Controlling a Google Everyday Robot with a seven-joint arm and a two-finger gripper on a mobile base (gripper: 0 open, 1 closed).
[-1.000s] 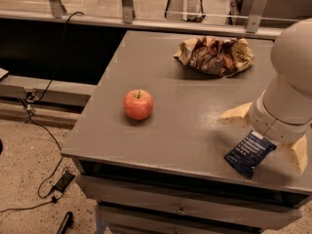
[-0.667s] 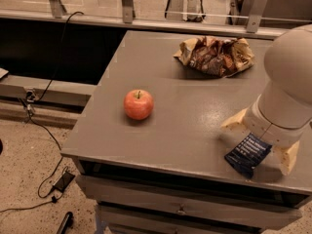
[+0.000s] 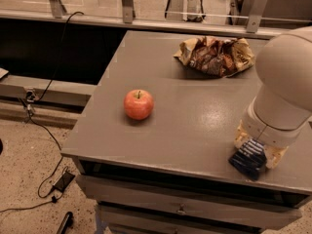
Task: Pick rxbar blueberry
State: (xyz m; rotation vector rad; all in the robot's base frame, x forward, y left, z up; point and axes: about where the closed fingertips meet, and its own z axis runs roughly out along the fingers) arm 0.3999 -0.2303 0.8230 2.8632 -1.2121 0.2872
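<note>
A grey table (image 3: 195, 116) carries everything. The white robot arm (image 3: 285, 82) looms over its near right corner. A crumpled brown chip bag (image 3: 214, 56) lies at the far side and a red apple (image 3: 138, 104) left of centre. The gripper (image 3: 258, 150) is down around the rxbar blueberry (image 3: 246, 160) (grip cannot be told), which lies by the near edge.

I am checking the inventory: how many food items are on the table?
3. The apple at left-centre, the chip bag at the back, and the rxbar blueberry near the front right edge, at the pincer. The arm may hide more.
</note>
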